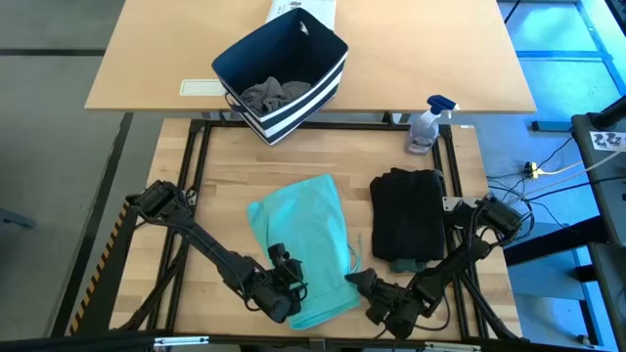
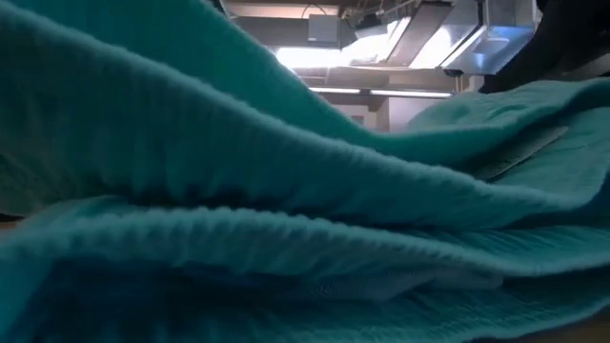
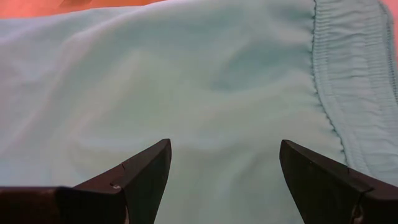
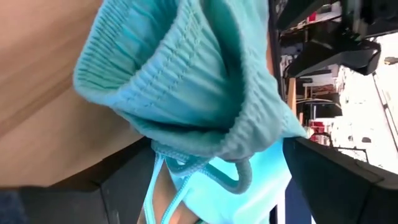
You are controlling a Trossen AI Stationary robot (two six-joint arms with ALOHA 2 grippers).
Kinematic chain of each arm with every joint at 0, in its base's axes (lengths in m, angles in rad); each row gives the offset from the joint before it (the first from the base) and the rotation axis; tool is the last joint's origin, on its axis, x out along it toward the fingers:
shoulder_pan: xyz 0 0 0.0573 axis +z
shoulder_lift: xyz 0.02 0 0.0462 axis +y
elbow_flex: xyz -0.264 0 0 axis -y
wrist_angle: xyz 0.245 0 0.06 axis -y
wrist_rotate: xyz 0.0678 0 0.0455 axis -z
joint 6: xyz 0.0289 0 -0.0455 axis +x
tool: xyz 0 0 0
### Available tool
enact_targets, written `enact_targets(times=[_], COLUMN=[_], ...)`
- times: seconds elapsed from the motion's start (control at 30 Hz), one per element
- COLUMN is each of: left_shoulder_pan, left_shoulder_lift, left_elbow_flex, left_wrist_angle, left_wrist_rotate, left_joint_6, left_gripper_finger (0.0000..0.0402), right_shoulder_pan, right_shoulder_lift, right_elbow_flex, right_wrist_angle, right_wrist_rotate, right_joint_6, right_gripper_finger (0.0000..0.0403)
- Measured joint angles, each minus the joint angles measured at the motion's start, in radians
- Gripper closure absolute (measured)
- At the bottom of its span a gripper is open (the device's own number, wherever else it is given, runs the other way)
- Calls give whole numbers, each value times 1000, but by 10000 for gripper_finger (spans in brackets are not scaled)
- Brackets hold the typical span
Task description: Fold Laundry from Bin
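Teal cloth [image 1: 305,244] lies between both tools at the tabletop's near edge: left tool [image 1: 284,284] over its corner, right tool [image 1: 364,286] at the bunched waistband, neither gripping. Beside it, the black garment [image 1: 409,227] looks folded. Grey laundry [image 1: 274,95] waits in the bin [image 1: 328,80].

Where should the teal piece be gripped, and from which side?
Probably at the ribbed waistband of the teal piece, the bunched edge nearest the right gripper. It stands up off the table as a thick fold, so come in level from the right.
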Motion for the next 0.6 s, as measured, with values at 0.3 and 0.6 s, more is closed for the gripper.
enact_targets(times=[0.3,0.6], left_shoulder_pan=[0,0], left_shoulder_lift=[0,0], left_elbow_flex=[0,0], left_wrist_angle=[-4,-5], left_wrist_rotate=[0,0], left_joint_6=[0,-2], left_gripper_finger=[108,108], right_shoulder_pan=[34,33], right_shoulder_lift=[-1,-1], right_elbow_flex=[16,23], right_wrist_angle=[46,62], right_wrist_rotate=[45,-33], right_joint_6=[-58,-83], right_gripper_finger=[52,52])
